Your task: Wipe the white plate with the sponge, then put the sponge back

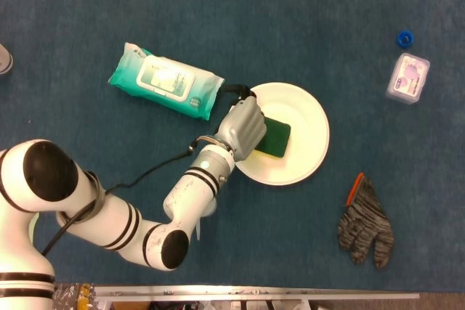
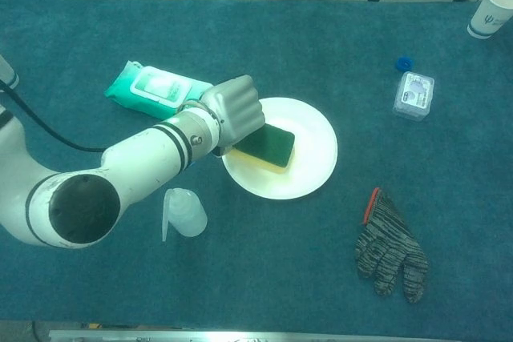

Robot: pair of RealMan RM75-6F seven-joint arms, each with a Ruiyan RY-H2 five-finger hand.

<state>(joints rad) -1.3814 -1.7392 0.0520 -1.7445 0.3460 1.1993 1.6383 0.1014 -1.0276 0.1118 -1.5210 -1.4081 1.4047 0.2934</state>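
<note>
Just left hand (image 1: 243,127) gripping sponge (image 1: 274,138) on white plate (image 1: 309,136), wipes pack (image 1: 165,80) beside, glove (image 1: 365,226) apart.

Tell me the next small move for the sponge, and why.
Probably slide the sponge further right across the plate. The left robot hand holds it flat on the plate's left half, green side up, and the right half shows bare beyond it. Putting it back looks premature.
</note>
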